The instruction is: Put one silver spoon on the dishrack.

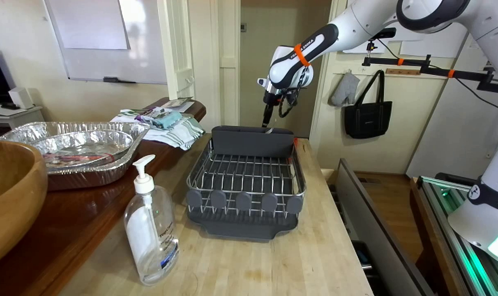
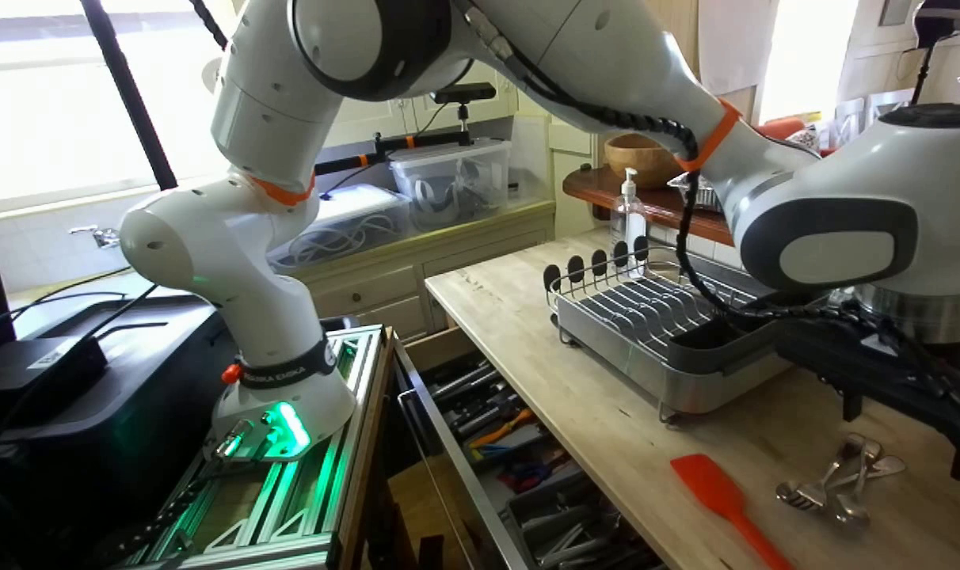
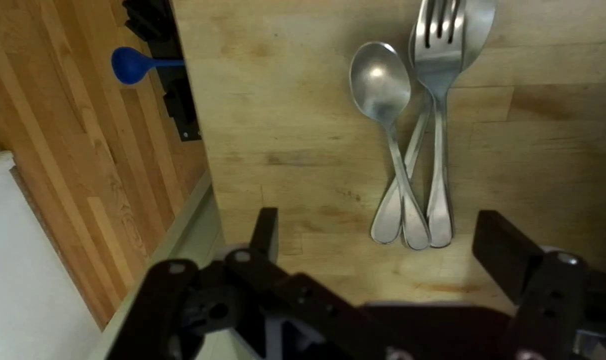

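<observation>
While holding the pincer [image 3: 378, 217] spread wide, is hovering by the silver spoon [image 3: 380, 82], lying on the counter [image 3: 288, 115] across another spoon's handle [image 3: 415, 139], beside a fork [image 3: 439, 75] and near the dishrack [image 2: 615, 356].

Fork [image 3: 439, 67] partly hides one spoon [image 3: 478, 30]; both are cropped.
</observation>
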### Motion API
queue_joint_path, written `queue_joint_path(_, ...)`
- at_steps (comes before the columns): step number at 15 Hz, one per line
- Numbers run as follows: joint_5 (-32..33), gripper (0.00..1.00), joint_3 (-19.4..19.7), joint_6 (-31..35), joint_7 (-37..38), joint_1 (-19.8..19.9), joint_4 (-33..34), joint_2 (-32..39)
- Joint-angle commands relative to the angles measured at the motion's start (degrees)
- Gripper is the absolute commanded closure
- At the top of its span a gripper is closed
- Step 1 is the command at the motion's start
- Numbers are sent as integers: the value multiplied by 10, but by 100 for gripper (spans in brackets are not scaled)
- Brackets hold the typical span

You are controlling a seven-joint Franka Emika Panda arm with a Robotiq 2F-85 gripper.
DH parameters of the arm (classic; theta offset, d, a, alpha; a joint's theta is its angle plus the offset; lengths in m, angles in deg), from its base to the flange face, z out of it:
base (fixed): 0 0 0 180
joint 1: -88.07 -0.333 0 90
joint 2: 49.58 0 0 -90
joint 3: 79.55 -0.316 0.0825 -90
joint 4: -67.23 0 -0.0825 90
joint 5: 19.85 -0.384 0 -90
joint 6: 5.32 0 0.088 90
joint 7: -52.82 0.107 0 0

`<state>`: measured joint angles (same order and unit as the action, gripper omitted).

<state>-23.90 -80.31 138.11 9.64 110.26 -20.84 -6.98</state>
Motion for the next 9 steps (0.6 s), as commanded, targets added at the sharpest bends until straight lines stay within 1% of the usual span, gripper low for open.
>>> queue_joint_path(1,3,0,-2,-8,1,3,12,8)
queue_joint_path(3,3,0,-2,-14,1,4,25,18)
queue_joint_path(4,5,0,-11,7,-22,8,7,7)
queue_joint_path(5,14,0,-7,16,-28,3,6,7)
queue_joint_path(9,18,0,-27,11,-124,16,21,21)
